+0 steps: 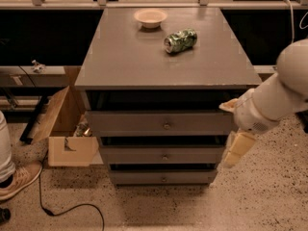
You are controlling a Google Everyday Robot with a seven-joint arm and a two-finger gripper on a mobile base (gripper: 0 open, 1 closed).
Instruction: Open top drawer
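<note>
Leftmost, an open tan cardboard box (62,134) sits far from the jaws, then the matte grey, flat-fronted top drawer (144,122) with its small round brass knob (166,126) lies just left of the gripper (226,134), whose cream jaws gape wide, empty.

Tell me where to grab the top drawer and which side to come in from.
Grip the small round knob at the centre of the flat front of the top drawer; that face shows no other hold. Come in from the front, square to it. The hand sits by the right front corner of the cabinet, so it would probably need to shift toward the middle first.
</note>
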